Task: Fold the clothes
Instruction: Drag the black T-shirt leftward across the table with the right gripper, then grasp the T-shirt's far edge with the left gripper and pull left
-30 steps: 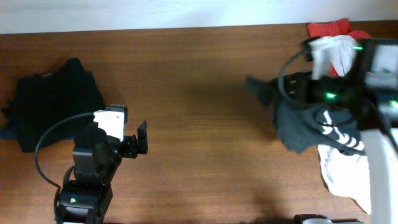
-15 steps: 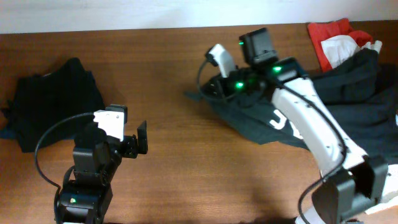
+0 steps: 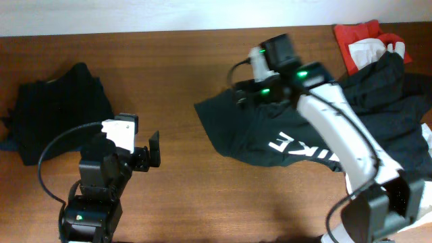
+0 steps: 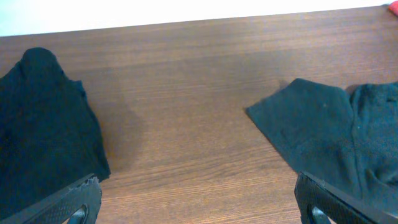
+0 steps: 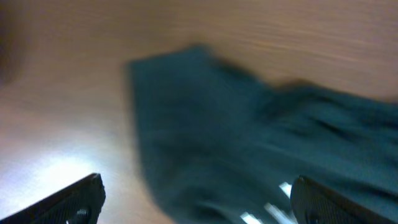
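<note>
The clothes' large black T-shirt (image 3: 283,135) lies spread on the table right of centre, its white lettering (image 3: 304,145) facing up. My right gripper (image 3: 241,94) hovers over the shirt's upper left part. In the right wrist view, which is blurred, my right gripper (image 5: 199,199) stands open, with the shirt (image 5: 249,143) below the jaws and nothing between them. My left gripper (image 3: 150,154) is open at the front left, apart from any cloth. The left wrist view has my left gripper (image 4: 199,202) over bare wood, and a corner of the shirt (image 4: 317,130) to the right.
A folded dark garment (image 3: 61,115) lies at the far left, seen also as the dark garment (image 4: 43,130) in the left wrist view. A red garment (image 3: 358,34) and a white one (image 3: 374,48) sit at the back right corner. More white cloth (image 3: 352,181) shows under the right arm.
My right arm swept left, dragging the black shirt out of the right-hand heap toward the centre. Its gripper has opened and the shirt now lies spread out. The left arm has not moved.
</note>
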You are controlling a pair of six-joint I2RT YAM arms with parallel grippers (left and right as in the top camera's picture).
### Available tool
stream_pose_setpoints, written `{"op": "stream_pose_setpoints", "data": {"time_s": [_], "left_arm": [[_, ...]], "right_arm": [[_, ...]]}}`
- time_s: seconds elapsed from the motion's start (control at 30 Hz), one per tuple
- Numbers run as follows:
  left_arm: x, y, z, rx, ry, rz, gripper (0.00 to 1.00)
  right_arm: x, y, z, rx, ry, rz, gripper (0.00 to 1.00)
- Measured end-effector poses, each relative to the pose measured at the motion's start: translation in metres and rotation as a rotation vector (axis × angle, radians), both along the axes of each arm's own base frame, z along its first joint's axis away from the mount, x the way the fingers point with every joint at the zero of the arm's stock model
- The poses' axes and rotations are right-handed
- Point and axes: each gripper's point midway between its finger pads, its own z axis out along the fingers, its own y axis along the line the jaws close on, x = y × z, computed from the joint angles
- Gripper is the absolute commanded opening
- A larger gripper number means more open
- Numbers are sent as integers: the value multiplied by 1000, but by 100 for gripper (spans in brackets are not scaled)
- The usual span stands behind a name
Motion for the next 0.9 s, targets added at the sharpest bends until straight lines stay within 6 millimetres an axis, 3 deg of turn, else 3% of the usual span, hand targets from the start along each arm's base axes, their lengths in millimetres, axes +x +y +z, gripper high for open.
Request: {"op": "stream_pose_setpoints", "data": {"time_s": [0.1,0.2,0.27,0.4,0.57,0.77,0.9], "left_arm": [[-1,-9,-3,-27,14,-48,99],[-2,-27,-9,-79,51,-136,99],[-3,-41,-19,-126,99,-201,99],[-3,-69,-59,-264,298,-259,99],[-6,-104,-105,-333,505,-286,99],[-6,-150,-160,-402,686,-257,99],[-2,-183,-185,-458,727,-248,99]], "right_arm": [[-14,-69,26,-73,-9,-178,99],[-34,-115,45,-101,-11,-302,99],[-47,-138,48,-119,14,-364,99],[-74,-186,39,-146,123,-501,99],[-81,-204,38,-140,147,-559,99],[-81,-202,38,-126,149,-557,99],[-83,-202,37,-127,156,-556,99]]}}
